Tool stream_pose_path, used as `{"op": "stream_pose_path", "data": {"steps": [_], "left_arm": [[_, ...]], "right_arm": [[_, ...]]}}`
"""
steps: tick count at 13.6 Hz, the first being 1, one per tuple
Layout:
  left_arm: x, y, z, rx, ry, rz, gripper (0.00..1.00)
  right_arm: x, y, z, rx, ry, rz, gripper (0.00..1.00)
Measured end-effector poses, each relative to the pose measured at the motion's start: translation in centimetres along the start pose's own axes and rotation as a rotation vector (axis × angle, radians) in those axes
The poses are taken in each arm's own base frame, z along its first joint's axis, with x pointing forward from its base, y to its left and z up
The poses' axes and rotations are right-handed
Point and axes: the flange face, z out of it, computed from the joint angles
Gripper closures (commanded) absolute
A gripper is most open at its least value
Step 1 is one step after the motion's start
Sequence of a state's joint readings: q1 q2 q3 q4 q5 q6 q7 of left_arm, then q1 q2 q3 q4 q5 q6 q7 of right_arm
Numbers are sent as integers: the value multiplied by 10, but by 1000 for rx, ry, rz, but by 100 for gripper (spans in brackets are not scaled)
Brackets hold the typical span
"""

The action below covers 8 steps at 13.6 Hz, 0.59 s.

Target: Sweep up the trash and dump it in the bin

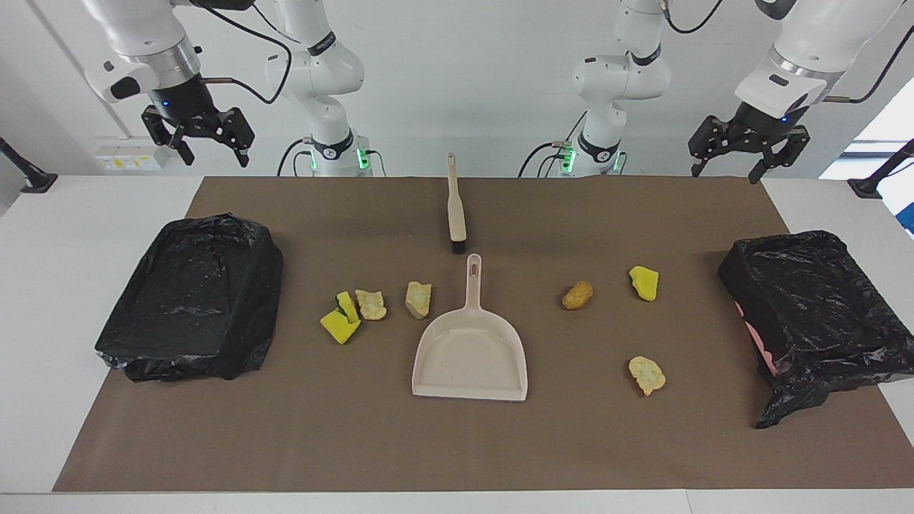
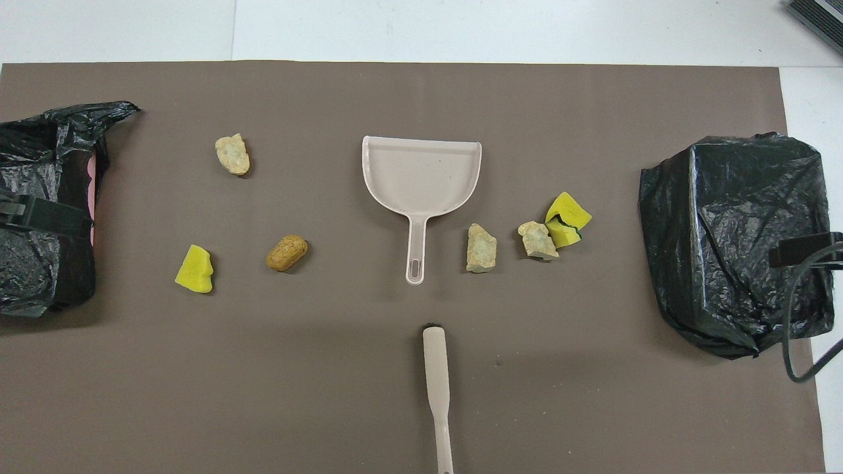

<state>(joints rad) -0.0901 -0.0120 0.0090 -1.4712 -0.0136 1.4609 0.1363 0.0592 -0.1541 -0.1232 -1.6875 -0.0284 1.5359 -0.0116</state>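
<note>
Six scraps of trash are counted on the brown mat (image 1: 457, 457). Three are grouped toward the right arm's end: a yellow sponge piece with a green back (image 1: 341, 319), touching a pale foam lump (image 1: 370, 305), and a second pale lump (image 1: 418, 298) just beside the dustpan (image 1: 470, 355). Three are spread toward the left arm's end: a golden-brown lump (image 1: 578, 295), a plain yellow sponge piece (image 1: 644, 283) and a third pale lump (image 1: 647, 375), all apart from one another.

One dustpan is laid at the middle, handle toward the robots, and one brush (image 1: 455, 207) is laid in line with it, nearer to the robots. Two bins lined with black bags are seen, one (image 1: 194, 298) at the right arm's end and one (image 1: 810, 314) at the left arm's end, the latter reaching over the mat's edge.

Bare mat is left along the edge farthest from the robots and between scraps and bins.

The right gripper (image 1: 207, 146) is held raised with fingers spread wide and empty; the left gripper (image 1: 730, 163) likewise.
</note>
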Motion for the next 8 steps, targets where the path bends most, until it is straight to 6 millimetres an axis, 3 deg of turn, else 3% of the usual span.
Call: {"op": "stream_pose_path", "data": {"steps": [8], "left_arm": [[-1, 3, -1, 0, -2, 4, 0]], "right_arm": [[-2, 0, 1, 0, -7, 0, 0]]}}
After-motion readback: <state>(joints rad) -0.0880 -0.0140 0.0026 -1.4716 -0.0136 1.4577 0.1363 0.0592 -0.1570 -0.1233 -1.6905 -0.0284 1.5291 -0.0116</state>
